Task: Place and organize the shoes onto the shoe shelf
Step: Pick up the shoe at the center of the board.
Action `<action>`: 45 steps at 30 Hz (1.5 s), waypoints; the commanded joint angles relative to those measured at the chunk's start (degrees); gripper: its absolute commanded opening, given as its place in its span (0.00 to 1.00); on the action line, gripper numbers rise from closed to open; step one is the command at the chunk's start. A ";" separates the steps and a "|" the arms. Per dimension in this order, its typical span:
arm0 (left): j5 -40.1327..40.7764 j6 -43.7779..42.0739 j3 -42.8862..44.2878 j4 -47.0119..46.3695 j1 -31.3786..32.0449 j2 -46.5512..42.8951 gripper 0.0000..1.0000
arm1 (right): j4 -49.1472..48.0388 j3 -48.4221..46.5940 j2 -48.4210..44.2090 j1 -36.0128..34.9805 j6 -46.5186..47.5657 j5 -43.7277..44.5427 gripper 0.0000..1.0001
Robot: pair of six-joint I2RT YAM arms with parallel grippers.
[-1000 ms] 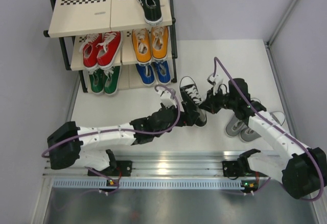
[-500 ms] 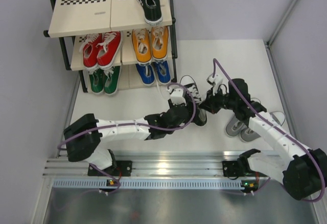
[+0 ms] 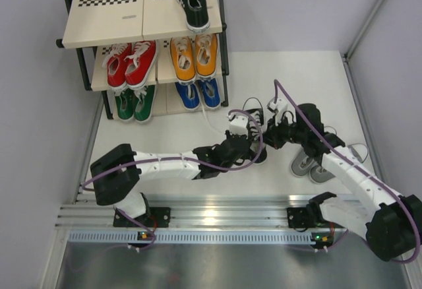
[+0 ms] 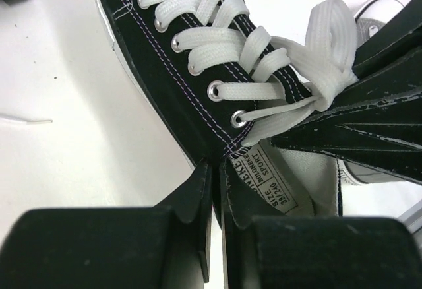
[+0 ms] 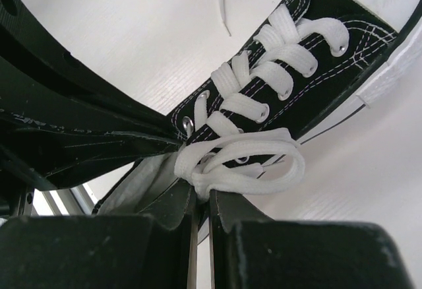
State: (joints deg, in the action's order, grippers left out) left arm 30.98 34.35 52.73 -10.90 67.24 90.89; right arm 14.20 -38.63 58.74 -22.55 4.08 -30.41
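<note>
Left gripper (image 4: pixel 216 170) jaws pinched nearly together on the collar edge of the black shoe (image 4: pixel 165 58), just below the last eyelet. Right gripper (image 4: pixel 297 134) comes in from the right, tips at the white lace bow (image 4: pixel 323 45). Printed size label (image 4: pixel 267 187) visible inside the shoe.

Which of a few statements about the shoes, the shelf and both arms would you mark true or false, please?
1. One black shoe lies on the shoe shelf's top board. True.
2. The red pair sits on the bottom tier. False: it is on the middle tier, above the green pair.
3. The left fingers and right fingers both pinch the other black shoe. True.
4. The grey pair is shelved. False: it lies on the table.
</note>
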 commanded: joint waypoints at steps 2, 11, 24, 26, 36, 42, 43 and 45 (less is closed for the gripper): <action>-0.92 -6.92 -2.01 -1.67 -0.45 -2.91 0.00 | -3.75 -1.53 -4.25 -1.10 2.95 -9.21 0.02; -6.72 -7.46 -8.86 1.22 -0.45 -14.59 0.00 | 7.41 -4.25 -6.62 -0.66 16.82 -22.39 0.41; -11.12 -8.16 -10.99 18.78 -0.45 -38.93 0.00 | 16.65 -8.48 -10.14 14.00 24.75 -24.60 0.59; -10.59 -8.59 -9.41 20.20 -0.45 -42.53 0.00 | 16.39 -8.13 -9.70 15.94 24.05 -25.04 0.59; -8.83 -15.18 7.99 25.31 -0.45 -45.63 0.00 | 15.95 -6.72 -8.29 19.47 24.58 -23.99 0.59; -7.26 -19.67 21.94 24.96 -0.45 -39.13 0.00 | 15.51 -6.37 -8.03 20.00 24.49 -23.55 0.58; -6.56 -20.80 23.63 24.78 -0.45 -37.21 0.00 | 15.42 -6.37 -8.11 20.08 24.40 -23.46 0.59; -4.89 -22.30 28.10 22.86 -0.45 -35.53 0.00 | 15.34 -6.28 -7.94 20.26 24.40 -23.55 0.58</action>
State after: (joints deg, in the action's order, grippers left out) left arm 22.76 16.01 73.78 20.62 66.81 53.58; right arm 31.14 -44.99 50.43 -3.20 27.40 -53.19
